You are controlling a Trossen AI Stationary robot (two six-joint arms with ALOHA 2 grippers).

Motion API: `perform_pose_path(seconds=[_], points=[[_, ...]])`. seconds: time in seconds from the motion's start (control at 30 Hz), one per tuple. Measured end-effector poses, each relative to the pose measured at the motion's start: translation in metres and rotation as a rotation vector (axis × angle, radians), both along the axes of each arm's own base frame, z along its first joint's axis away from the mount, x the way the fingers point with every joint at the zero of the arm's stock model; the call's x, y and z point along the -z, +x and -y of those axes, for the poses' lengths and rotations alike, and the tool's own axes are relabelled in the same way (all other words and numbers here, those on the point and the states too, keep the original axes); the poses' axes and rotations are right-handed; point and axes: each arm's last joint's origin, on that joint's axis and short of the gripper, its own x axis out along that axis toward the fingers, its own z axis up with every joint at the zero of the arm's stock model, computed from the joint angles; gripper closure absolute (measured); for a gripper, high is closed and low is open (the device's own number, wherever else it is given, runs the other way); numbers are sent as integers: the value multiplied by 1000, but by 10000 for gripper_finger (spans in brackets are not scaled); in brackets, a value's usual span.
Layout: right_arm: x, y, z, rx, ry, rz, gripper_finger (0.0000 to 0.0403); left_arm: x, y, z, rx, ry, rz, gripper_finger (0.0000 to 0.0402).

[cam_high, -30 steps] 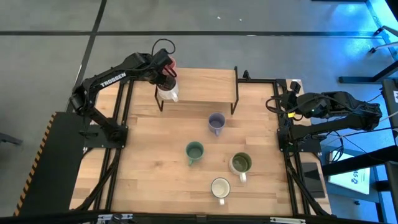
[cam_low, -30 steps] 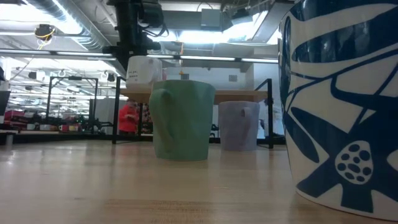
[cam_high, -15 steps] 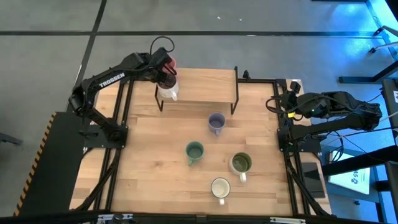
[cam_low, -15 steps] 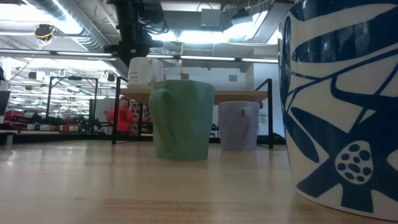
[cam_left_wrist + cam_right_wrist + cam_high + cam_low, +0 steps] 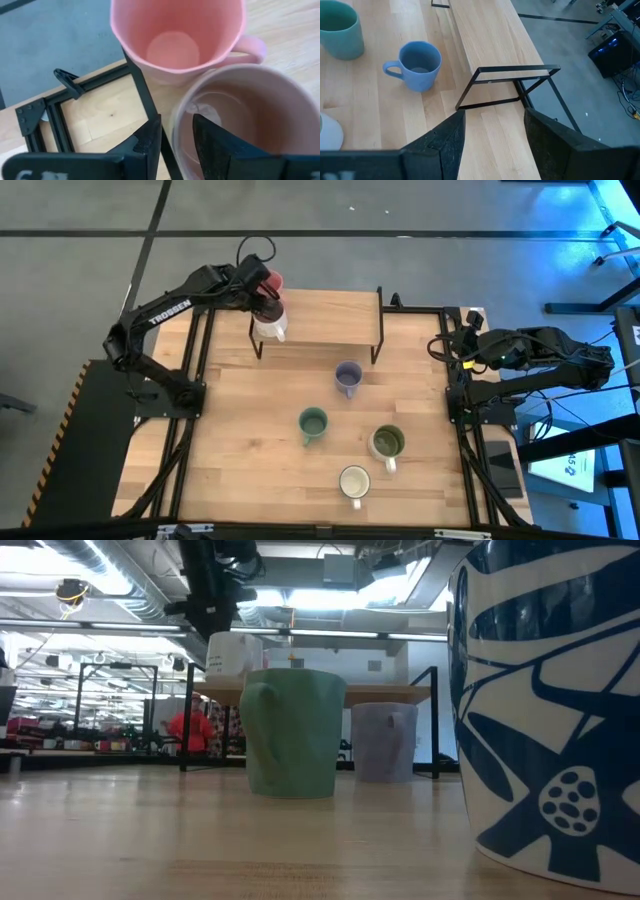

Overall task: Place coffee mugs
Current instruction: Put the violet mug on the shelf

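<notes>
Since a second earlier the left arm had shifted slightly back; a person in red behind had moved too. High view: left gripper (image 5: pixel 268 308) over the shelf (image 5: pixel 330 318) corner, fingers straddling the rim of the white mauve-lined mug (image 5: pixel 271 329), pink mug (image 5: pixel 273 284) beside; right gripper (image 5: pixel 466 346) parked at the table edge, open, empty. Lavender mug (image 5: pixel 347 376), teal mug (image 5: pixel 312 422), olive mug (image 5: pixel 386 442), white mug (image 5: pixel 353 481) on the table. Low view: blue-and-white patterned mug nearest. Left wrist view: one finger (image 5: pixel 220 150) inside the mug.

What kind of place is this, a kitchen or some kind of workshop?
Probably a robotics lab or workshop: two arms bolted beside a wooden table, exposed ceiling ducts overhead, and shelves of equipment in the big hall behind.
</notes>
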Motion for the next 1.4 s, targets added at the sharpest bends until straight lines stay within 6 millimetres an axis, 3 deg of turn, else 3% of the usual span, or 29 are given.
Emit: perform_pose_path(seconds=[0.4,0.83,1.07,1.4], points=[[0,0,0,1,0,0,210,-26,-20,17,12,56,97,291],[0,0,0,0,0,0,210,-60,-25,59,209,109,355,291],[0,0,0,1,1,1,210,-66,-1,99,492,19,496,293],[0,0,0,3,3,2,210,-50,66,182,704,-21,568,293]])
